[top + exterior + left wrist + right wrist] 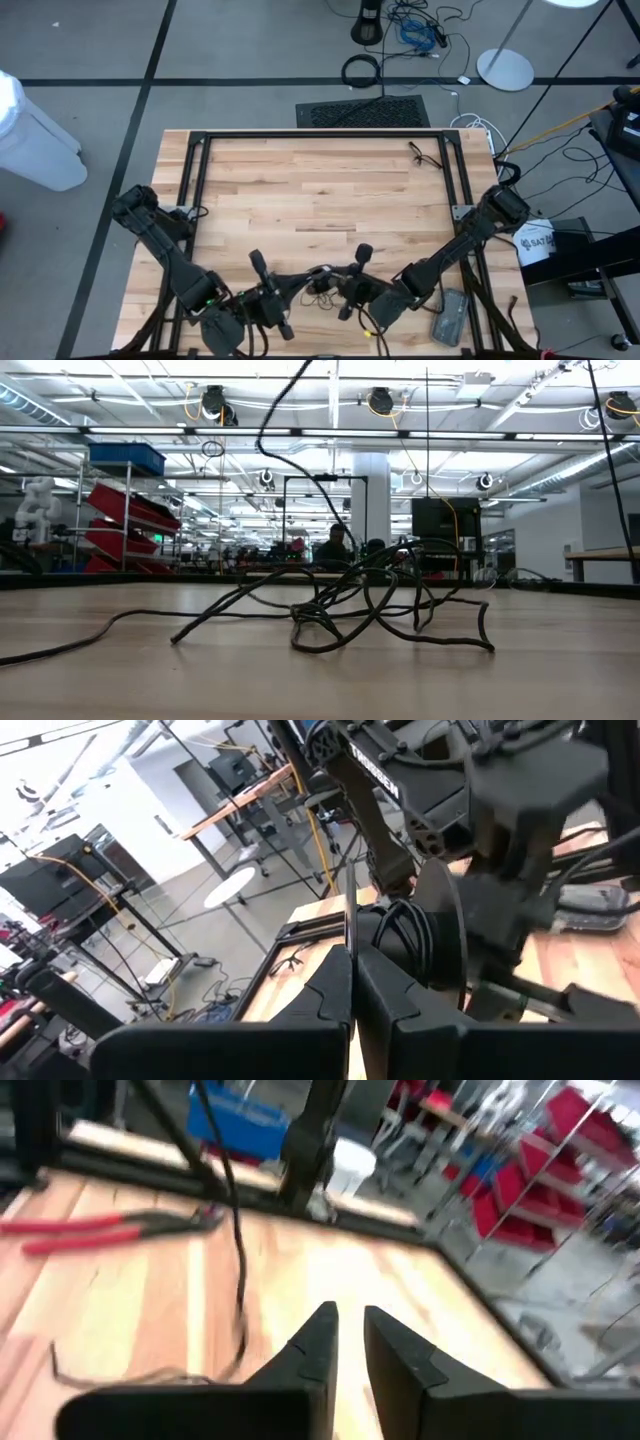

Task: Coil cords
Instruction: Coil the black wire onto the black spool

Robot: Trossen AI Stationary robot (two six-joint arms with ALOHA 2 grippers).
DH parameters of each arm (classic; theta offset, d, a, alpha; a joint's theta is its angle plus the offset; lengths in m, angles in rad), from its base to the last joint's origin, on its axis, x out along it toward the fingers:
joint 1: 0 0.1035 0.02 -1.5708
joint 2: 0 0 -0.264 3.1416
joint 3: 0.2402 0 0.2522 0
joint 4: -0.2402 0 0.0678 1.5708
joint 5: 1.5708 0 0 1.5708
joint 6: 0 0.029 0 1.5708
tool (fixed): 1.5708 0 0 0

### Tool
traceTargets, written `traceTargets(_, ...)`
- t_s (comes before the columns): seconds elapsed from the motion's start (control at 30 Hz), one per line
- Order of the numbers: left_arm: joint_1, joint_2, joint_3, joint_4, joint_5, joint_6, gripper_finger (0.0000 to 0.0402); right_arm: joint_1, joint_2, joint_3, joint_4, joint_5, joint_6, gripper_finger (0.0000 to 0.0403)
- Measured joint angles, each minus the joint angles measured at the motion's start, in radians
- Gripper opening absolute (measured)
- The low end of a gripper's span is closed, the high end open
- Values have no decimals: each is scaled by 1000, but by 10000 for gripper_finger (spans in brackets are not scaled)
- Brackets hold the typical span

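Black cord (350, 605) tangled on wooden table (320, 190), both grippers nearby

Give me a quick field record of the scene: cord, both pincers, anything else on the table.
cord: thin black cord lying in a loose tangle on the table's near side, only partly coiled
left pincer: high above the tangle, shut
right pincer: also above the tangle, fingers slightly apart, nothing visibly held
other items: red-handled pliers; small wire piece at far right
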Motion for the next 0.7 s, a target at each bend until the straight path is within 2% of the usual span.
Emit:
traceTargets(0.1,-12,0,0,-16,-3,-8,2,-22,0,0,-42,-42,46,56)
traceTargets(0.33,-17,-3,0,-22,-8,-7,2,-53,0,0,-33,-266,82,71)
traceTargets(0.57,-31,-35,0,-134,-31,-92,2,-64,0,0,-83,-275,92,71)
traceTargets(0.7,-40,-65,0,-249,-35,-204,2,-67,0,0,-163,-209,85,71)
